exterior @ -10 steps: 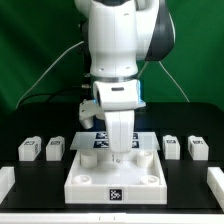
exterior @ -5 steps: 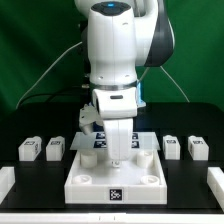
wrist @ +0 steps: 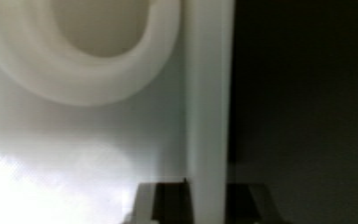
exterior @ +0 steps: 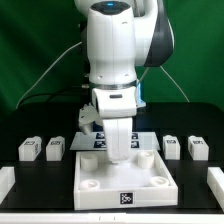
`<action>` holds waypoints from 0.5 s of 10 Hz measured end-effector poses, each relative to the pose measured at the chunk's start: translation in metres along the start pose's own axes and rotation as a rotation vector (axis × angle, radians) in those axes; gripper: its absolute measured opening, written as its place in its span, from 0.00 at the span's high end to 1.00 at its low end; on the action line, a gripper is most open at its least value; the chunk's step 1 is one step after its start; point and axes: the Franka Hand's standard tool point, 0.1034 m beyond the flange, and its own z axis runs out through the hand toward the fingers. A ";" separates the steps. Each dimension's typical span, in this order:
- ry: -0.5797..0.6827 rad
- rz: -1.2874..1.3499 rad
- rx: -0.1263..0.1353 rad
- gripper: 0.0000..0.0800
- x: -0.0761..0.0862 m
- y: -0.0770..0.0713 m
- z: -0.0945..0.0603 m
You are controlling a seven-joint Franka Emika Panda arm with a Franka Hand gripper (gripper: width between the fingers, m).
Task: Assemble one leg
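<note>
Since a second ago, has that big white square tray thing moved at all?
Yes. The white panel has slid toward the exterior view's right and nearer the camera; its front tag, once below the marker board's middle, now sits right of it.

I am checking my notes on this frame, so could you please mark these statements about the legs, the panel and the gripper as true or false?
1. Two legs stand on each side of the white panel. True: one pair at the exterior view's left, one at its right.
2. The gripper holds a leg. False: its fingers sit at the panel's far edge; every visible leg is on the table.
3. The panel is stacked on the legs. False: it lies on the black table, apart from them.
4. The panel has round corner holes. True.
5. The backdrop is red. False: it is green.
</note>
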 end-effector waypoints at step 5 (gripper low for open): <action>0.000 0.000 -0.003 0.92 0.000 0.002 0.000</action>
